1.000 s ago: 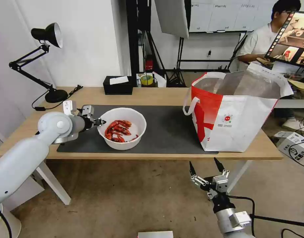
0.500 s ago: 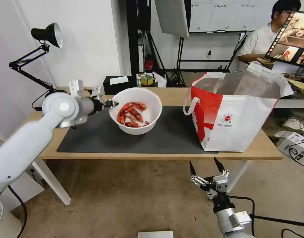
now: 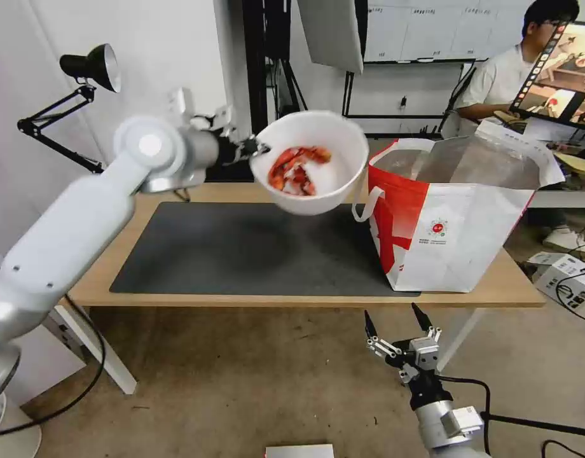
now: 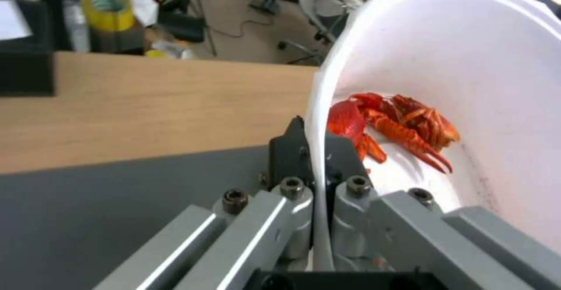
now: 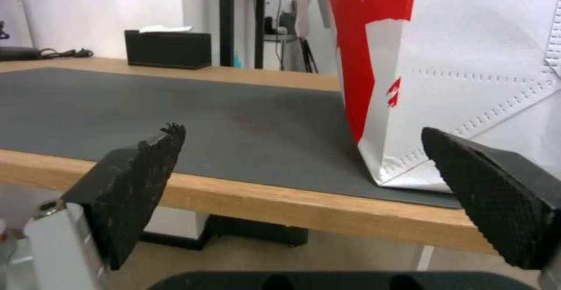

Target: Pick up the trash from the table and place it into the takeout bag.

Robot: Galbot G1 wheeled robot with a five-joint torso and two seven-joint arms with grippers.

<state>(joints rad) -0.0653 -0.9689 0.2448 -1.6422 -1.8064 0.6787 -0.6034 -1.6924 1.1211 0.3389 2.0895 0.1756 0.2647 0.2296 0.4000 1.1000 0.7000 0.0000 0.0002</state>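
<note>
My left gripper [image 3: 257, 149] is shut on the rim of the trash, a white round bowl [image 3: 334, 172] of red shellfish scraps [image 3: 295, 168]. It holds the bowl tilted, high above the dark mat [image 3: 241, 248] of the table [image 3: 496, 289], just left of the takeout bag [image 3: 458, 216]. In the left wrist view the fingers [image 4: 289, 154] pinch the bowl [image 4: 467, 62] wall from both sides, with the scraps [image 4: 397, 125] inside. The bag [image 5: 467, 71] stands open on the table's right end, foil lining showing. My right gripper [image 3: 397, 324] is open in front of the table's front edge.
A black desk lamp [image 3: 89, 70] stands at the table's back left. A black tissue box [image 5: 168, 49] sits at the back edge, behind the raised arm in the head view. A person sits behind the bag at another desk. A cardboard box [image 3: 566, 280] lies on the floor, right.
My left arm has lifted the bowl off the mat and carried it up and to the right, toward the bag. The right gripper has not moved.
</note>
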